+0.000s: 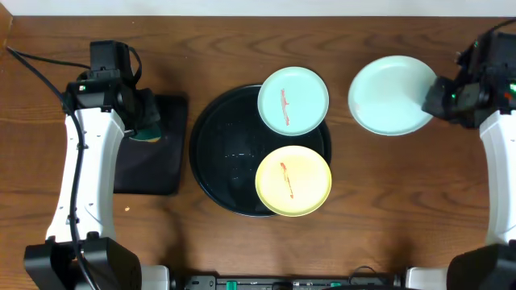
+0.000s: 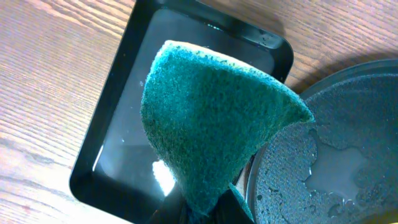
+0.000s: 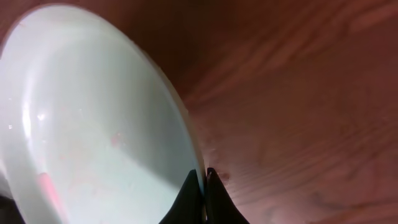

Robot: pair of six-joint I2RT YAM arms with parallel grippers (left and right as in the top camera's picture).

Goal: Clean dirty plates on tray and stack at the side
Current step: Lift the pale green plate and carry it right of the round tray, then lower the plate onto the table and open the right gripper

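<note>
the right gripper is pinching the rim of one mint-blue plate, which is held in the air at the right side, well apart from the round tray. this plate is looking nearly clean, with only a faint pink trace. the left gripper is gripping a green sponge over the small rectangular tray. the second mint plate and the yellow plate are waiting on the round tray, both carrying red smears. i judge that about one third is done, and no stack is standing yet.
</note>
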